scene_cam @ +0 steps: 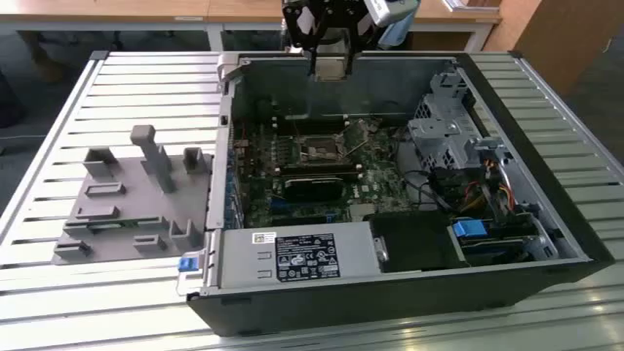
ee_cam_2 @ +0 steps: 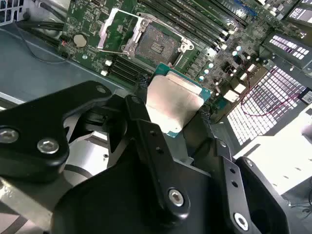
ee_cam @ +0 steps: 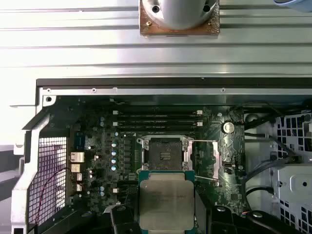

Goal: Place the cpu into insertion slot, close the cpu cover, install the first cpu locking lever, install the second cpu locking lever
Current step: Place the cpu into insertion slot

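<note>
The gripper (scene_cam: pixel 332 67), at the exterior view's upper centre, gripped the cpu (ee_cam: pixel 166 197) between its fingers, above and apart from the uncovered insertion slot (ee_cam: pixel 163 153).

Matt metal cpu (ee_cam: pixel 163 197), metal table (scene_cam: pixel 146 80) (shiny)

In second wrist view, black matte linkage gripper (ee_cam_2: pixel 173 100): broad rounded link plates, hinged bars, bright silver round-head screws (ee_cam_2: pixel 176 196) at pivots. Black narrow fingers (ee_cam_2: pixel 148 139) carry row of small holes. Polished silvery cylindrical body (ee_cam_2: pixel 85 158) sits between links. In first wrist view, silvery round flange (ee_cam: pixel 179 12) on copper-brown square plate (ee_cam: pixel 146 30), two dark screw holes in flange. In exterior view, light blue part (scene_cam: pixel 398 31) at 2 o'clock of gripper.
</note>
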Motion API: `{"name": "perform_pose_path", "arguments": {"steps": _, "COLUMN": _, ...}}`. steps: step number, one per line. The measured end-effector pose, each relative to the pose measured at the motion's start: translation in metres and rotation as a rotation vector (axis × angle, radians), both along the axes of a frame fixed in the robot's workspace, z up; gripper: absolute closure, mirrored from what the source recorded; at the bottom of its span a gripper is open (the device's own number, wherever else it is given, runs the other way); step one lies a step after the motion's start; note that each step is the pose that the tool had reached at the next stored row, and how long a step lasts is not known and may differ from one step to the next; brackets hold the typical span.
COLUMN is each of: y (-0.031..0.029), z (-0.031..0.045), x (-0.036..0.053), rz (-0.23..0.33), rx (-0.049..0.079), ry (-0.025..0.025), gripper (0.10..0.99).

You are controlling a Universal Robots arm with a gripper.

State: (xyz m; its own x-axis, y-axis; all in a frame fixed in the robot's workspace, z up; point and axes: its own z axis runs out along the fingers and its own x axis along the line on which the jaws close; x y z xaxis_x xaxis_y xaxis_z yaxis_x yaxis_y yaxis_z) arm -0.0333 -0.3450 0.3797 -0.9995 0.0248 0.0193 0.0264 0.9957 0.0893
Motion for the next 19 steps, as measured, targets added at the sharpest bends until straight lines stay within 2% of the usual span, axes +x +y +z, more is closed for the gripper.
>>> {"name": "perform_pose_path", "arguments": {"steps": 19, "y": 0.0000, "z": 0.0000, "x": 0.0000, "rz": -0.019, "rx": 0.000, "ry": 0.0000, "gripper": 0.545}}
